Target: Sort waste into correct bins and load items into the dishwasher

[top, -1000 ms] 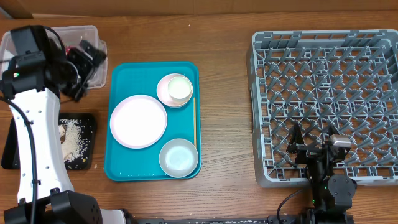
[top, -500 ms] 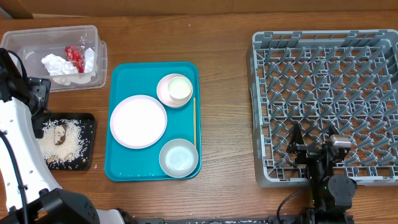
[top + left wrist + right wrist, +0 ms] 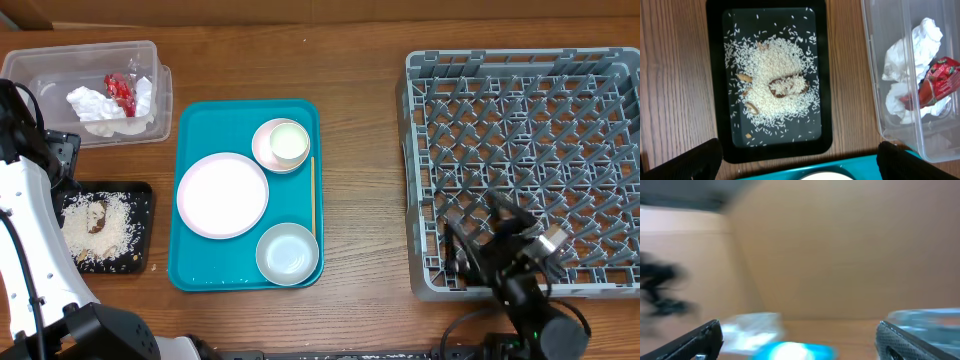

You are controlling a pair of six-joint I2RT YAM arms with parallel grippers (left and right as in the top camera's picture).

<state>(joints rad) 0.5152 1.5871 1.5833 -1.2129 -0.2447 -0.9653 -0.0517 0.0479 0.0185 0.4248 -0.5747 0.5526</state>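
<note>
Overhead shows the waste sorted: napkins [image 3: 95, 105] and red wrapper [image 3: 120, 88] lie in the clear tub [image 3: 90, 44] at the counter's far left corner, and rice crumbs [image 3: 100, 225] fill the black tray [image 3: 150, 230] by the left edge. Loading looks to be the step in hand. The plate [image 3: 222, 195], bowl [image 3: 288, 253] and cup [image 3: 289, 142] sit on the teal tray [image 3: 195, 270], left of the counter's middle. The dish rack [image 3: 520, 58] by the right edge holds nothing. The left claw [image 3: 797, 160] hangs over the black tray, fingers wide apart and empty. The right claw [image 3: 483, 232], over the rack's near left corner, is likewise spread and empty. Next, one claw likely must reach the teal tray, close on a dish rim, and carry it to the rack.
</note>
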